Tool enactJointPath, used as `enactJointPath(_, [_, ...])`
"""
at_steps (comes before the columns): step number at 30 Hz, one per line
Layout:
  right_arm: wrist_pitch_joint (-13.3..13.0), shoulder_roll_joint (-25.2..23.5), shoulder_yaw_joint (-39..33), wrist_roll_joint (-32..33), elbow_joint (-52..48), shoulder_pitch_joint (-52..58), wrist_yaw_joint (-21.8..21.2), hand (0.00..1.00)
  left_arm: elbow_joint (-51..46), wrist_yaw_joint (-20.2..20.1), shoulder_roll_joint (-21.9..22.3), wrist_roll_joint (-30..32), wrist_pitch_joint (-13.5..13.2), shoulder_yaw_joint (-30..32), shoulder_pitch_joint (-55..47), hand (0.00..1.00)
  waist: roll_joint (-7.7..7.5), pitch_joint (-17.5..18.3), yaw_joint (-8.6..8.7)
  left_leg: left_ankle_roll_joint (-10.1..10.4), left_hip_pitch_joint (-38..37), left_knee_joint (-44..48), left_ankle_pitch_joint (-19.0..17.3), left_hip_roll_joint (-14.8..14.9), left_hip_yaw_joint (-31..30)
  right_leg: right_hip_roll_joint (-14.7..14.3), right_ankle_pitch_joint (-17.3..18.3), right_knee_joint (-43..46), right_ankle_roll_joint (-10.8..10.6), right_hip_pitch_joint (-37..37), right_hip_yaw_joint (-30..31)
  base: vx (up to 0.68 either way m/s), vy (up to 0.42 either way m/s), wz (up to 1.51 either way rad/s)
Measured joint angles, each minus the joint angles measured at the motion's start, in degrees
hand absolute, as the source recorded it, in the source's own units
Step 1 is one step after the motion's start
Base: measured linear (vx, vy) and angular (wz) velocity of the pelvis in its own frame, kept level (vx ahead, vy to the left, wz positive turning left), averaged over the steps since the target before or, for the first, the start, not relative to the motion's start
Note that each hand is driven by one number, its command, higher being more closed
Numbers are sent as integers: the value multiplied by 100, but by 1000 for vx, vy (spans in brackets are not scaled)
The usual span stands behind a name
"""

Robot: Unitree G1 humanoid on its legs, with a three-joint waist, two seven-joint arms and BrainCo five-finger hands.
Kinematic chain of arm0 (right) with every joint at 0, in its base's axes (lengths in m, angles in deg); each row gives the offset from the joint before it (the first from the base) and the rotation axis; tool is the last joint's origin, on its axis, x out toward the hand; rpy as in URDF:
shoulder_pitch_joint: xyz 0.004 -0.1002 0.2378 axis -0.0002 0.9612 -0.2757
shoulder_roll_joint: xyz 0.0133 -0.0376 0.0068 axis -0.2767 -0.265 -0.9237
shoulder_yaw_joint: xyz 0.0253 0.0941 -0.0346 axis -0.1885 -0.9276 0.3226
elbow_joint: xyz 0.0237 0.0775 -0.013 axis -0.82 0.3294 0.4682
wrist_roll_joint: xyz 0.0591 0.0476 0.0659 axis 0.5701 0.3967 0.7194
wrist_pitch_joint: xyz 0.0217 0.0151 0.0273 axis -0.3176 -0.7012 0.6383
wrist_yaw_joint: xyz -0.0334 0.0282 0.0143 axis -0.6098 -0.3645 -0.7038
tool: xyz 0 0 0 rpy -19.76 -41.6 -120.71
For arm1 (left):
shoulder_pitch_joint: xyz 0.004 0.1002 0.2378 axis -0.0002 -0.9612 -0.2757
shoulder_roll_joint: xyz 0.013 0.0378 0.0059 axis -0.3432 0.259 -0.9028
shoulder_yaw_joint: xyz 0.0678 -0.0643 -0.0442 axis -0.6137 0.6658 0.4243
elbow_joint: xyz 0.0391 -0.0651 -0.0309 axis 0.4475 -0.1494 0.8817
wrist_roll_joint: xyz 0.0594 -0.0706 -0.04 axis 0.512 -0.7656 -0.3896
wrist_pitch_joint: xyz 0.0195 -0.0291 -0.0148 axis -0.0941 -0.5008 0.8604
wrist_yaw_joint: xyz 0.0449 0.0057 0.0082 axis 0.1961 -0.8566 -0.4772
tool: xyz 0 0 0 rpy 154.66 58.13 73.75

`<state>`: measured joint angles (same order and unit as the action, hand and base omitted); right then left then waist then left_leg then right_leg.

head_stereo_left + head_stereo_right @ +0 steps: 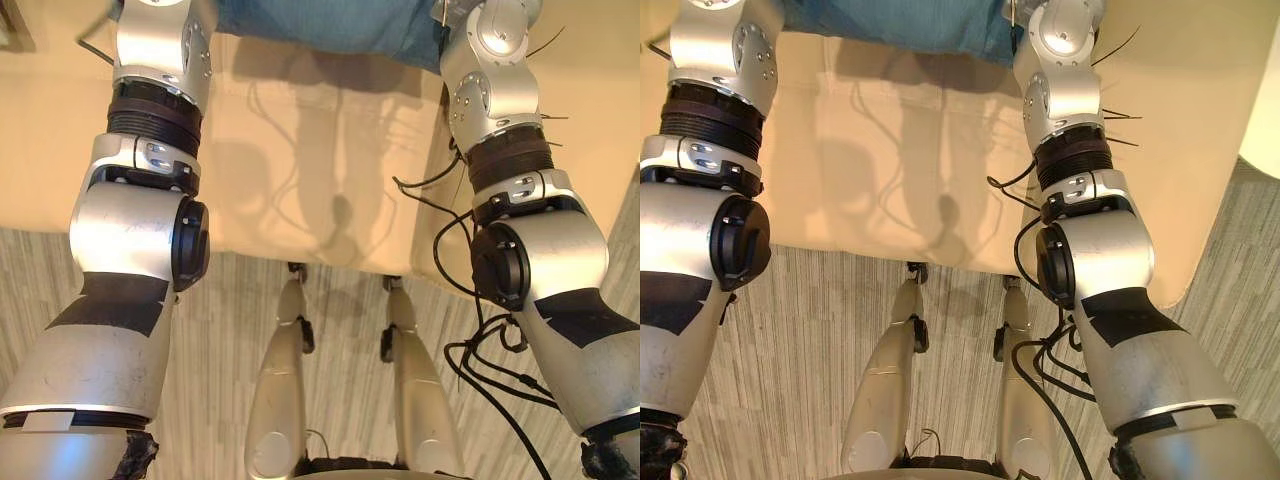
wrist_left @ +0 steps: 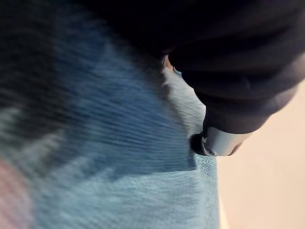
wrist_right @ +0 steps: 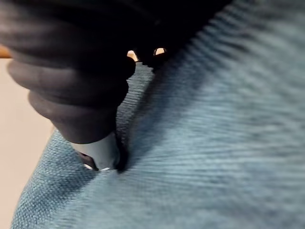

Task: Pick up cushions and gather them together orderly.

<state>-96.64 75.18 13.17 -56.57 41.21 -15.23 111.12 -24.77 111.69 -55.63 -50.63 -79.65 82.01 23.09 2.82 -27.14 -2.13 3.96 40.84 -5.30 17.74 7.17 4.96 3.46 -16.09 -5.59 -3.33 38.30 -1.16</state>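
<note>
– Cushion [image 1: 320,25] first: where is it?
– The blue ribbed cushion is at the far edge of the beige seat [image 1: 300,180], well back from the seat's front edge. Both my arms reach across the seat to it, one towards each end.
– Start at the left, then. What is your left hand doing?
– My left hand [image 2: 219,139] is against the cushion's left end. In my left wrist view its dark cover sits right over the blue cloth and a silver part of the hand touches that cloth, with beige seat just beside it. I cannot tell whether the hand is closed on the cloth or laid flat against it, because too much of it is hidden.
– And between your arms?
– Plain beige upholstery runs down to the seat's front edge, and past that edge is a grey striped floor [image 1: 230,330].
– The right hand?
– My right hand [image 3: 97,153] is at the cushion's right end, near the seat's right edge. My right wrist view shows its dark cover close over the ribbed blue cloth and a silver part touching it. Here too I cannot tell whether the hand holds the cloth or only presses it.
– Is the cushion off the seat?
– I cannot tell whether it rests on the seat or hangs clear.
</note>
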Motion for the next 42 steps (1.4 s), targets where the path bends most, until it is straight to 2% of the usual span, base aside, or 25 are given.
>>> enactJointPath(3, [21, -17, 376, 169, 0, 319, -136, 0, -1, -150, 171, 0, 16, 19, -302, 0, -2, -17, -31, 1, 40, 0, -1, 12, 2, 10, 2, 16, 0, 35, -43, 12, 75, 4])
enactJointPath(6, [11, -142, 803, 213, -69, 704, -214, 0, -12, -245, 257, -73, 4, 290, -779, 0, -2, -17, -7, 4, 41, 0, -3, 17, 82, 12, 77, 237, -2, 173, -15, 0, 94, -8])
enactJointPath(14, [-17, -211, 900, 207, -952, 1546, -406, 0, -593, -365, 251, -212, -124, 631, -1811, 0, -3, -16, -14, 42, -111, 39, -36, 107, 296, -51, 370, 765, 46, 328, 105, -56, 51, -9])
enactJointPath(17, [-46, -118, 938, 204, -1864, 1935, -418, 0, -1120, -362, 24, -196, -123, 641, -2274, 0, -3, -16, 15, 42, -155, 90, -38, 131, 349, -67, 397, 883, 50, 347, 138, -77, 2, -8])
enactJointPath(19, [-127, 134, 927, 205, -2717, 2295, -420, 0, -1730, -356, -174, -142, -132, 642, -2694, 0, -3, -16, -1, 54, -181, 191, -48, 164, 346, -88, 422, 985, 72, 321, 135, -68, -12, -1])
enactJointPath(20, [-177, 324, 919, 204, -3455, 2704, -506, 0, -2273, -343, -343, -89, -152, 645, -3138, 0, -3, -16, -29, 87, -286, 258, -77, 189, 345, -108, 469, 1062, 85, 233, 134, -61, -24, 0])
enactJointPath(23, [-409, 544, 917, 175, -4473, 3657, -674, 0, -3106, -334, -532, -31, -362, 658, -4147, 0, -6, -15, -38, 108, -614, 426, -233, 227, 333, -129, 645, 1243, 115, -98, 118, -55, -37, 4])
enactJointPath(26, [-600, 705, 849, 14, -5549, 5279, -981, 0, -4316, -433, -403, -35, -577, 681, -5760, 0, -13, -7, -39, 97, -1138, 709, -527, 237, 286, -102, 994, 1570, 116, -632, 43, -14, -47, 14])
enactJointPath(28, [-645, 706, 804, -256, -5887, 6305, -1259, 0, -4809, -729, -138, -32, -708, 678, -6779, 0, -16, 78, -37, 108, -1377, 896, -736, 239, 278, -71, 1206, 1666, 85, -919, -18, 27, -41, 10])
enactJointPath(30, [-642, 654, 827, -499, -5836, 7513, -1553, 0, -4879, -994, 344, 16, -746, 541, -7951, 0, -28, 507, -61, 98, -1480, 1017, -942, 235, 289, -46, 1300, 1653, 101, -1090, -56, 57, -24, 3])
enactJointPath(32, [-638, 541, 818, -757, -5488, 8292, -1819, 0, -4618, -1313, 571, 83, -726, 277, -8732, 0, -71, 591, -46, 120, -1856, 1028, -1045, 195, 302, -40, 1355, 1559, 86, -1488, -40, 59, -10, 1])
enactJointPath(34, [-576, 372, 815, -1094, -4576, 9041, -2137, 0, -3905, -1760, 756, 345, -667, -113, -9466, 0, -130, 989, -9, 140, -2124, 1006, -1148, 183, 300, -35, 1392, 1413, 73, -1814, -41, 53, -12, 0])
enactJointPath(37, [-466, 227, 801, -1489, -3328, 9557, -2395, 0, -2714, -2153, 869, 665, -541, -154, -9975, 0, -223, 1351, 128, 134, -2525, 924, -1216, 166, 315, -31, 1409, 1236, 50, -2242, -33, 89, -1, -3])
enactJointPath(42, [-349, 208, 474, -1967, -1839, 10133, -2678, 0, -1347, -2622, 876, 1397, -399, -104, -10421, 0, -266, 1814, 158, 141, -3361, 531, -1243, 110, 460, -33, 1421, 933, 28, -2924, 120, 61, 3, -13])
